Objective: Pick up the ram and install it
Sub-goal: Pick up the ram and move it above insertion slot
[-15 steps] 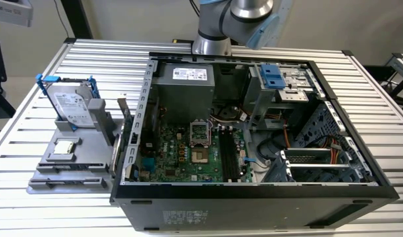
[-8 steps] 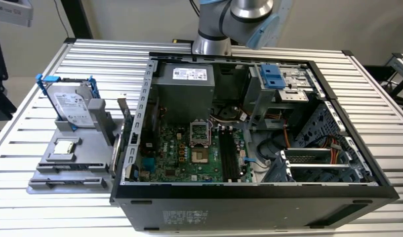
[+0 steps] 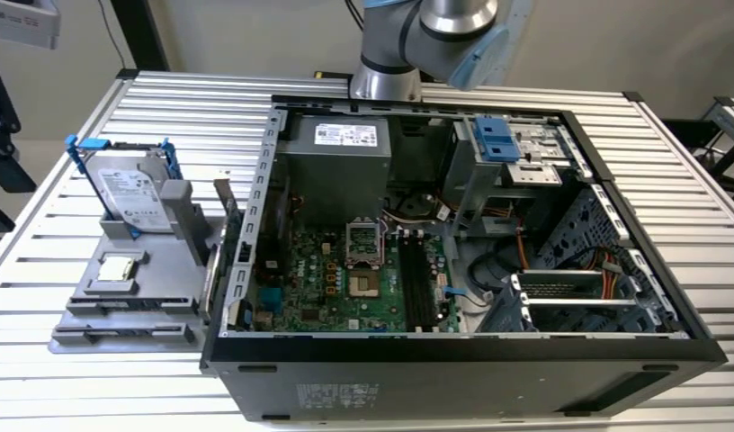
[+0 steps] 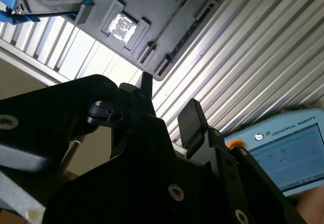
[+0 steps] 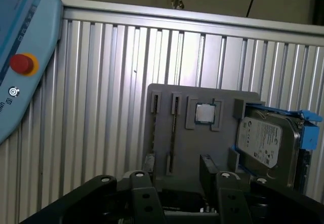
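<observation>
Holding nothing in the wide-spread gripper (image 5: 174, 171), aimed toward the ram (image 5: 173, 133) standing on edge in the gray tray (image 5: 202, 143) slot beyond, well apart; liable to tip or drop so thin a stick if closed off-centre.

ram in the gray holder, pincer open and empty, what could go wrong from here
The ram sits edge-on in a narrow slot of the gray holder; the open pincer could close off-centre and tilt it. The hard drive stands on the same holder nearby; a finger might clip it on approach.
</observation>
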`<state>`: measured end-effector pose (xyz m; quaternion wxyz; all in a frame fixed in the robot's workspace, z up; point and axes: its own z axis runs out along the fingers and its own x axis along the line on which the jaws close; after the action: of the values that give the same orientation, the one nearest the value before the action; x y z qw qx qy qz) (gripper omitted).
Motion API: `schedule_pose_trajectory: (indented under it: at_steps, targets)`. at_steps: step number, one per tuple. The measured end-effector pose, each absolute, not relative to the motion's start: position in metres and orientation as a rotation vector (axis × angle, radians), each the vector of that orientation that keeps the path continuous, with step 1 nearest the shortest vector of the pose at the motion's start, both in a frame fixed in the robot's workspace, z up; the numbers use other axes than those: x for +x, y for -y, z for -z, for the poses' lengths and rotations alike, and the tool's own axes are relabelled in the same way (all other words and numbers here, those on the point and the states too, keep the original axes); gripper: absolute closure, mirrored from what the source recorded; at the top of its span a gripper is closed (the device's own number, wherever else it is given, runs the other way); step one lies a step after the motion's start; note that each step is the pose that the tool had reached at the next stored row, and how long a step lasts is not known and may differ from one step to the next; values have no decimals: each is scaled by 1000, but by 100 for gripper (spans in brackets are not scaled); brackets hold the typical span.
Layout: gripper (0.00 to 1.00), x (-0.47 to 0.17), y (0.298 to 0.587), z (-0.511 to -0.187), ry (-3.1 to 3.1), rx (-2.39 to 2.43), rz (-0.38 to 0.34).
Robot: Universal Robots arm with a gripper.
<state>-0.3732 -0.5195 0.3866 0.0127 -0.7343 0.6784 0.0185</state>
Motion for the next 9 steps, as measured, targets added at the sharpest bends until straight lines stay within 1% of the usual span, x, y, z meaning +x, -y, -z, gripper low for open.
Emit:
schedule_pose_trajectory:
  at_steps: [9]
  targets:
    - [0, -373, 520, -382, -2124, -2272, -68]
